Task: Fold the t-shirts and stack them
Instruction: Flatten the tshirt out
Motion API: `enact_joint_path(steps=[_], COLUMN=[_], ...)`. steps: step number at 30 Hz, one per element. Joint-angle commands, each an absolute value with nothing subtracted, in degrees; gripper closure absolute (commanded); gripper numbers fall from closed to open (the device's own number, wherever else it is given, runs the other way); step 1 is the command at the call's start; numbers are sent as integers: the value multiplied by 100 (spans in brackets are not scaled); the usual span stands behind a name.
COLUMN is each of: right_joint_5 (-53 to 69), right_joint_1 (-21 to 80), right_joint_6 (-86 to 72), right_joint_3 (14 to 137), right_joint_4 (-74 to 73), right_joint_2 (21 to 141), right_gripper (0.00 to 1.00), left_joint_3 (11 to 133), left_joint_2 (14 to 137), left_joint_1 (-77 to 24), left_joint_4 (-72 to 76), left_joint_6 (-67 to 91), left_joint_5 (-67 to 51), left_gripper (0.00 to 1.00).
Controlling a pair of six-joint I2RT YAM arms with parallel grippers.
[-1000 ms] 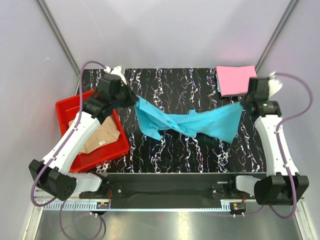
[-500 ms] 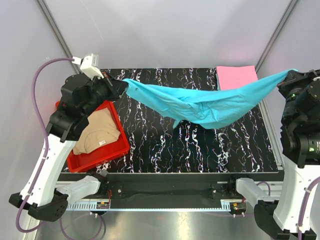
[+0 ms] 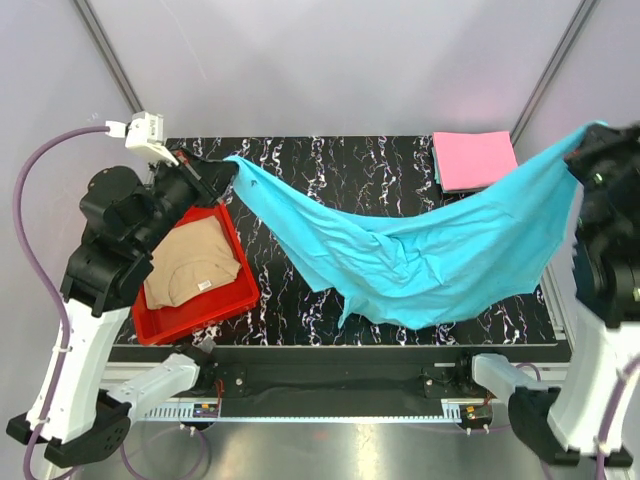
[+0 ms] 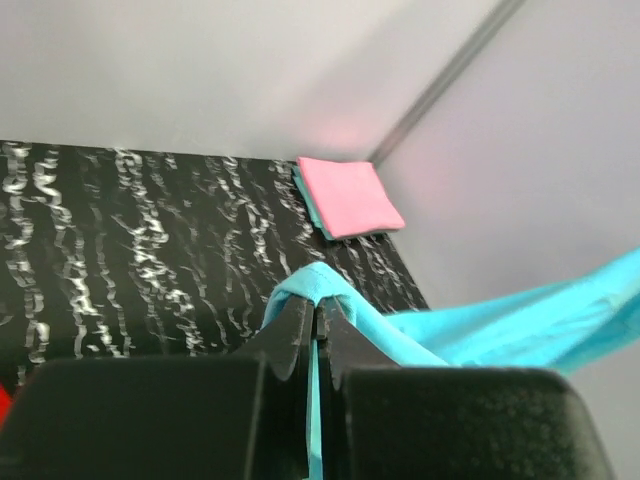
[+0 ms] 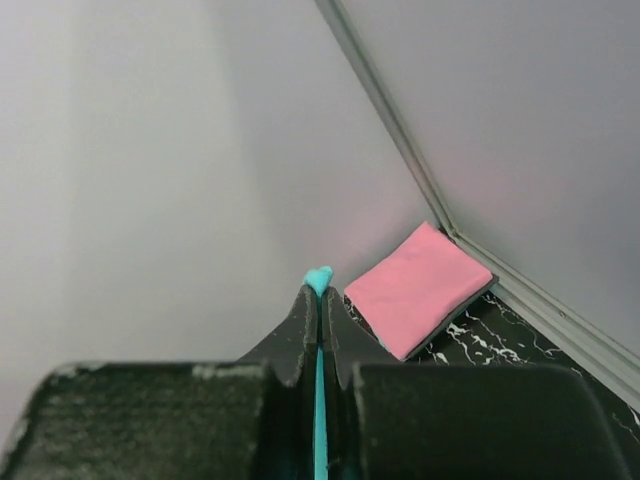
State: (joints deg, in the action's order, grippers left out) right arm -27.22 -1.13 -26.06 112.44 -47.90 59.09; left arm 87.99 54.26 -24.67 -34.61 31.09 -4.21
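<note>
White walls close in around our black marbled table (image 3: pixel 400 170), and we take every place from that table. We hold the turquoise t-shirt (image 3: pixel 420 265) up above it, stretched from its far left corner across to its right edge. The cloth sags in a wide swag over the table's middle and near half. We cannot tell whether the lowest fold touches the surface.

Our left gripper (image 4: pixel 318 312) is pinched tight on a bunched corner of the shirt, and the cloth loops over its fingertips. It sits high over the table's far left corner. Our right gripper (image 5: pixel 320 298) is closed just as narrowly. A thin strip of turquoise runs between its fingers, and a small nub pokes out past the tips. It sits raised beyond the table's right edge.

The pink t-shirt (image 3: pixel 472 158) lies folded flat on the table's far right corner, with a sliver of teal showing under its edge. The tan t-shirt (image 3: pixel 190 265) lies crumpled in the red tray (image 3: pixel 190 322) at the table's left edge.
</note>
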Motion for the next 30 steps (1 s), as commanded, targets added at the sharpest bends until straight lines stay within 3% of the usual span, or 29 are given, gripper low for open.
enact_joint_path(steps=[1, 7, 11, 17, 23, 27, 29, 30], right_joint_5=[-1805, 373, 799, 721, 992, 1362, 1179, 1056], right_joint_1=[-105, -88, 261, 957, 976, 1072, 1160, 1169], right_joint_6=[-2312, -2223, -2505, -1881, -1978, -1802, -1732, -1749], right_joint_3=[11127, 9873, 9439, 11318, 12075, 12962, 13726, 14059], right_joint_4=[-4641, -3132, -2260, -2767, -2127, -2223, -2722, -3038], right_joint_2=[7082, 8909, 9921, 11837, 12725, 13332, 13692, 13815], right_gripper=[100, 100, 100, 99, 95, 88, 65, 58], left_joint_3=[8711, 7991, 7288, 6899, 6724, 6715, 6724, 6741], left_joint_2=[5739, 6555, 6452, 6214, 6231, 6363, 6433, 6451], left_joint_1=[-2435, -2250, -2092, -2083, -2083, -2083, -2083, -2083], left_joint_4=[-3647, -4060, -3624, -3094, -2725, -2725, -2733, -2742], left_joint_6=[2839, 2882, 2979, 2892, 3006, 3006, 2997, 2980], left_joint_5=[332, 1301, 1108, 634, 264, 150, 184, 219], left_gripper=[100, 100, 100, 100, 100, 100, 100, 100])
